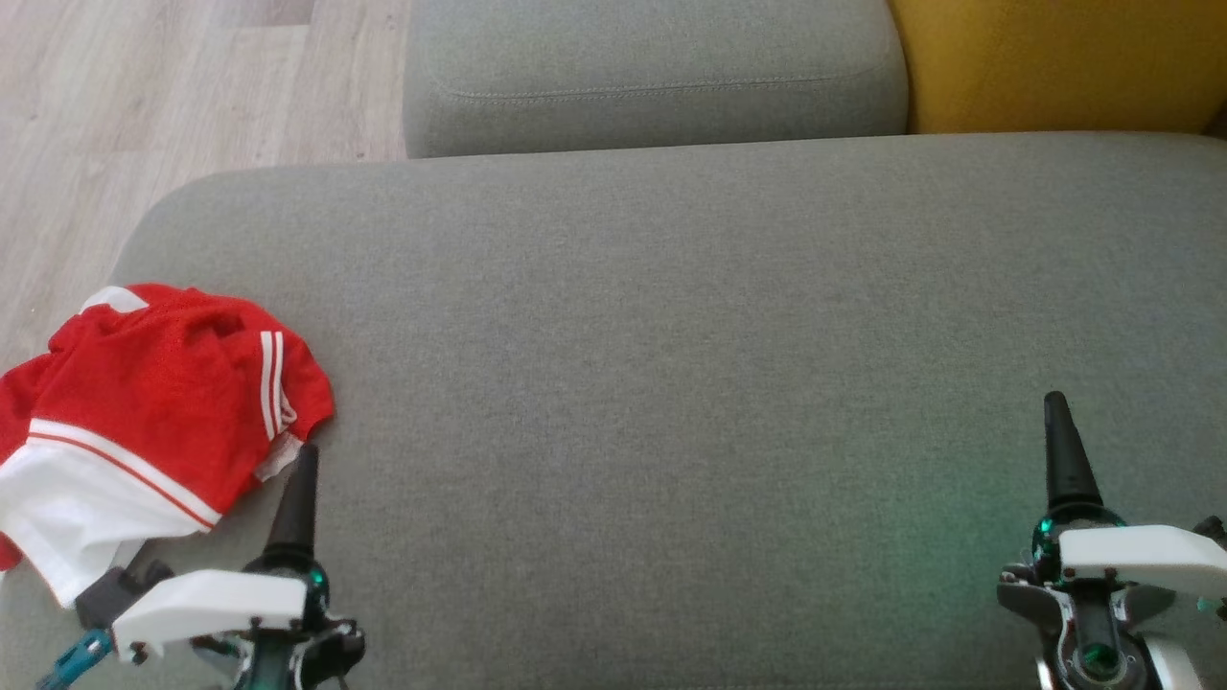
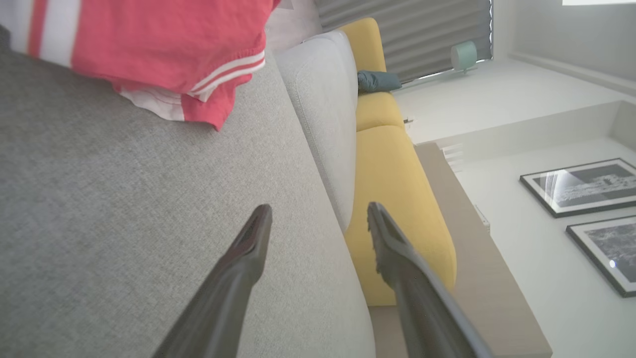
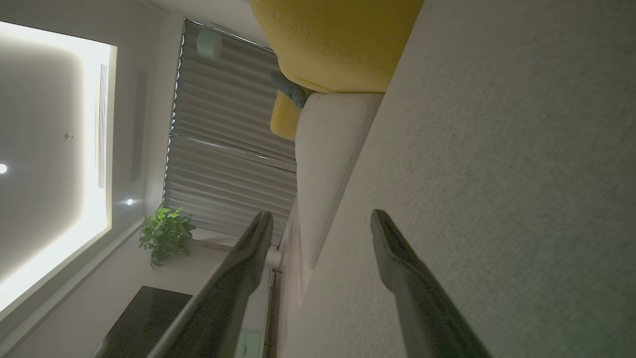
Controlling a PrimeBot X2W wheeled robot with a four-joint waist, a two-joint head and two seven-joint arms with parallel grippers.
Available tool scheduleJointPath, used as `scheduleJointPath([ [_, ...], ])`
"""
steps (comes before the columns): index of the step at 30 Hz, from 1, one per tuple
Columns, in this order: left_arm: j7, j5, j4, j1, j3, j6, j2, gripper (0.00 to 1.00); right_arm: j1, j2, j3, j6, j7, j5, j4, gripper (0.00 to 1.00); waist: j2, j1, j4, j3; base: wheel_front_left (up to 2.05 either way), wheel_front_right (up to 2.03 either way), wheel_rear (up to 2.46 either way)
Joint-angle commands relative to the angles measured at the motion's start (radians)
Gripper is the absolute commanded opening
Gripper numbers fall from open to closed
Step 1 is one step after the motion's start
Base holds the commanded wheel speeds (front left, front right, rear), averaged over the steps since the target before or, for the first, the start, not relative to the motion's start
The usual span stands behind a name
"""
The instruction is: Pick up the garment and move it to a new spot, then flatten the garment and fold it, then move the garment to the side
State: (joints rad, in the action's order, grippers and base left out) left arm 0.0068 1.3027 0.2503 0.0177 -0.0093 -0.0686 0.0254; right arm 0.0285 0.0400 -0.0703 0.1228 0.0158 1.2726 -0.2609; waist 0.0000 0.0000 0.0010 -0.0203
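The garment (image 1: pixel 153 402), a red jersey with white bands and stripes, lies crumpled at the left end of the grey sofa seat (image 1: pixel 671 364). My left gripper (image 1: pixel 305 460) hovers just off the jersey's near right corner, touching nothing. In the left wrist view its fingers are spread apart, the gripper (image 2: pixel 319 209) is open and empty, and the garment (image 2: pixel 149 44) lies ahead at the upper left. Far off at the lower right, my right gripper (image 1: pixel 1056 407) stands over bare seat. The right wrist view shows this gripper (image 3: pixel 323 215) open with nothing in it.
A grey back cushion (image 1: pixel 652 77) and a yellow cushion (image 1: pixel 1054 57) bound the seat at the far side. Wooden floor (image 1: pixel 144 96) lies beyond the seat's rounded left end. The wide grey seat stretches between the two grippers.
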Motion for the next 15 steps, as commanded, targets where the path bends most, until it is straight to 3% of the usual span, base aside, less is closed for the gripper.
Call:
scheduleJointPath([
  [1, -0.008, -0.032, -0.047, -0.029, 0.002, 0.005, 0.011, 1.0, 0.016, 0.004, 0.011, 0.002, -0.015, -0.028, 0.044, 1.0, 0.0, 0.0, 0.0, -0.001, 0.0, 0.0, 0.0],
  [15, -0.049, -0.274, -0.073, -0.01, -0.035, 0.029, 0.013, 1.0, -0.002, 0.005, 0.048, 0.003, -0.056, -0.239, 0.065, 1.0, 0.0, 0.0, -0.001, -0.008, 0.0, 0.0, 0.0],
])
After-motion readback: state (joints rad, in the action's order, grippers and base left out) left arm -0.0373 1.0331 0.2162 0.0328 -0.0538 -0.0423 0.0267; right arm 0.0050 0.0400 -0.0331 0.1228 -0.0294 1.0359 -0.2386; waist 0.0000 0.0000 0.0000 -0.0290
